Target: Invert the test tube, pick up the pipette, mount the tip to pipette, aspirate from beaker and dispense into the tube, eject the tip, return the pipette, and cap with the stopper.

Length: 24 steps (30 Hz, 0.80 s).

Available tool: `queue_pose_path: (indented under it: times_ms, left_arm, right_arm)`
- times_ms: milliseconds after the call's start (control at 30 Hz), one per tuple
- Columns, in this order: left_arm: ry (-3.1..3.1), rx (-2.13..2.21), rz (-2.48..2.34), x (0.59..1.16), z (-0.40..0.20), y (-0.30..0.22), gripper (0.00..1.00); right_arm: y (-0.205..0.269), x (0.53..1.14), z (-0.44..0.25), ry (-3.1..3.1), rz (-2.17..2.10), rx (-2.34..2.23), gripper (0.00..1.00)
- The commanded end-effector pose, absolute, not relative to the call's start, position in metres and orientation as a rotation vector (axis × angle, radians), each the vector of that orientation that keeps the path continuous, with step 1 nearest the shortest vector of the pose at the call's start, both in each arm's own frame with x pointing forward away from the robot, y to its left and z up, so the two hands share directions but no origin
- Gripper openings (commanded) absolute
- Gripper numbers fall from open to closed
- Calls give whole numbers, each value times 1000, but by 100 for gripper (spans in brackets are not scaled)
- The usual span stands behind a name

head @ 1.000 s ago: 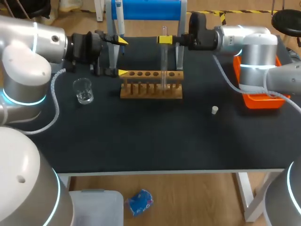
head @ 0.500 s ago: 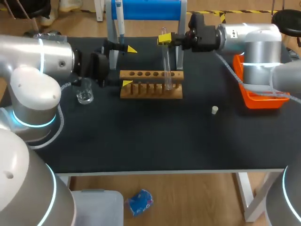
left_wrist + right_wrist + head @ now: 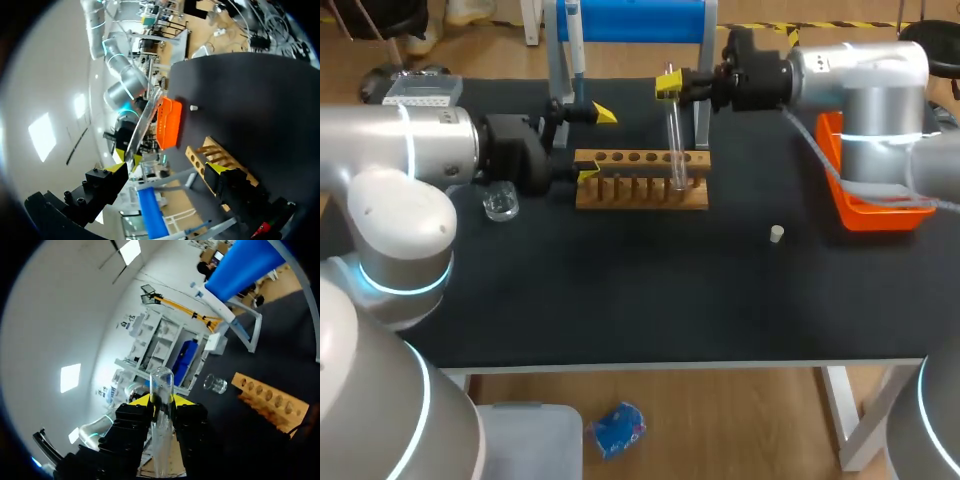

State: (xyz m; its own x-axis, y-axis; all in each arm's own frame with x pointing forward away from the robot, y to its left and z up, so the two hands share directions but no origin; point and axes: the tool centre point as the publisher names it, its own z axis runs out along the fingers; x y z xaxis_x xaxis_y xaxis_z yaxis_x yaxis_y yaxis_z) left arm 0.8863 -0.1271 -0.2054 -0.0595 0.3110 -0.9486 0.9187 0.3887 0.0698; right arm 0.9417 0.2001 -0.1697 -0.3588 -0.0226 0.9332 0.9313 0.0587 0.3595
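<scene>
My right gripper (image 3: 669, 85) is shut on the top of a clear test tube (image 3: 674, 145), which hangs nearly upright with its lower end at the right part of the wooden rack (image 3: 640, 182). In the right wrist view the test tube (image 3: 162, 390) stands between the yellow fingertips (image 3: 141, 400). My left gripper (image 3: 597, 145) is open, just left of the rack and beside the pipette (image 3: 575, 45) hanging on the blue stand (image 3: 635, 18). The beaker (image 3: 500, 203) sits left of the rack, and the white stopper (image 3: 776, 234) lies to its right. From the left wrist, the test tube (image 3: 145, 117) shows ahead of the open left gripper (image 3: 167, 170).
An orange tray (image 3: 865, 212) sits at the table's right edge, under my right arm. The stand's grey legs (image 3: 702, 120) rise just behind the rack. Bare black table (image 3: 640, 300) stretches in front of the rack.
My left arm has swung right, bringing its open gripper up to the rack's left end. My right gripper has shifted slightly, and the tube now leans a little.
</scene>
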Motion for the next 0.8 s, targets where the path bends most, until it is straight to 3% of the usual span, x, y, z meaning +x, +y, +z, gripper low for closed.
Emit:
queue_pose_path:
  times_ms: [33,333,800]
  left_arm:
    - [1272,1089,-721,878,-208,-123,100]
    - [1272,1089,-721,878,-208,-123,100]
    - [1281,1160,-799,856,-204,-173,100]
  right_arm:
    - [200,940,-170,-1464,-1433,-983,0]
    - [200,940,-170,-1464,-1433,-983,0]
    - [209,949,-186,-1399,-1373,-1033,0]
